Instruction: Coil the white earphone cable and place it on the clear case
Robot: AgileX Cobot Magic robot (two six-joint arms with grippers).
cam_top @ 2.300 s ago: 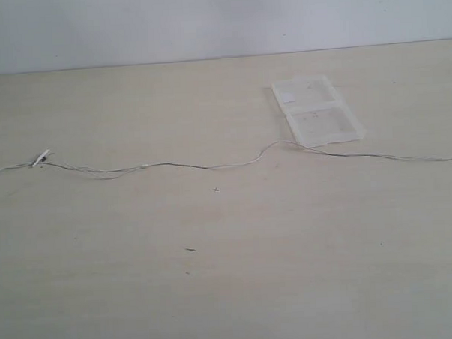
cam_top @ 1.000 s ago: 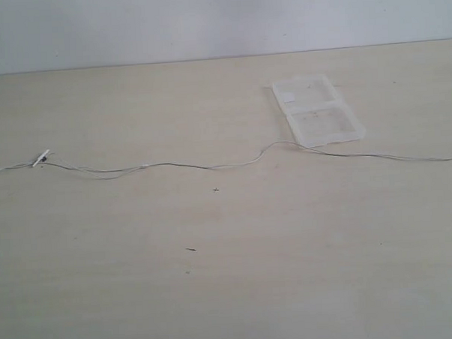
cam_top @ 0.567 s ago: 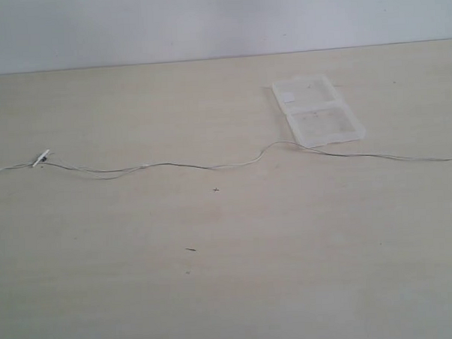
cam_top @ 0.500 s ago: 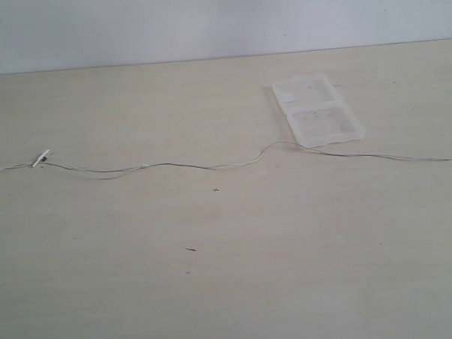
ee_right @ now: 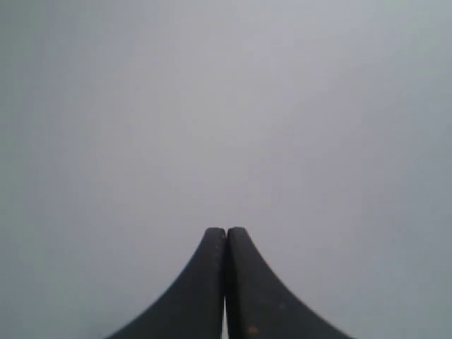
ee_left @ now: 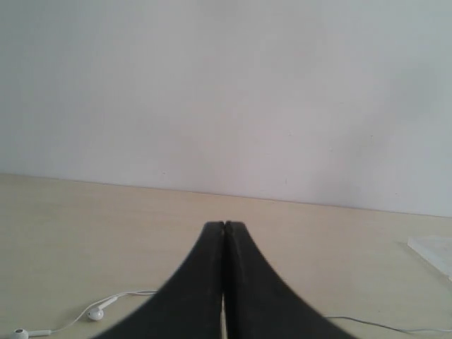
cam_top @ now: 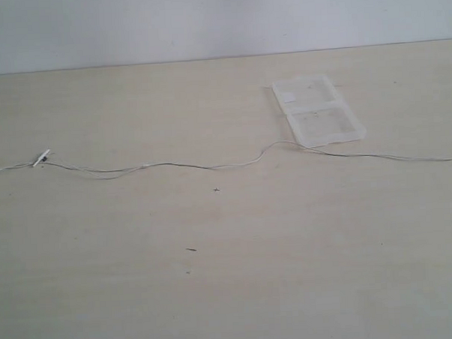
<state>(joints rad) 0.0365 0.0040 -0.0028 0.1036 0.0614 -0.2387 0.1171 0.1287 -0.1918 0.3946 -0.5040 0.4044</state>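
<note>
Exterior view. The thin white earphone cable (cam_top: pixel 188 166) lies uncoiled across the pale wooden table (cam_top: pixel 231 282) in a loose wavy line. Both ends are cut off, one at the left border and one at the right. Near its left end sits a small white piece with a dark spot (cam_top: pixel 42 157), too small to identify. The flat clear plastic case with two square sections (cam_top: pixel 317 111) lies on the right, further back than the cable. The cable passes just beside the case's near edge; I cannot tell whether they touch. A small pale patch on the case's far section is too blurred to read. Compared with the earlier frames, cable and case lie exactly as they did, with nothing shifted.

Left wrist view. My black left fingers (ee_left: pixel 205 282) are pressed together, tips meeting, with nothing between them. They hide the middle of the table. To one side of them lie two small white earbuds (ee_left: pixel 99 311) with a stretch of cable; one bud is partly cut off. On the other side, more cable and a corner of the case show at the border.

Right wrist view. My black right fingers (ee_right: pixel 205 282) are likewise closed tip to tip and empty. Behind them is only a plain grey surface, which I cannot identify.
</note>
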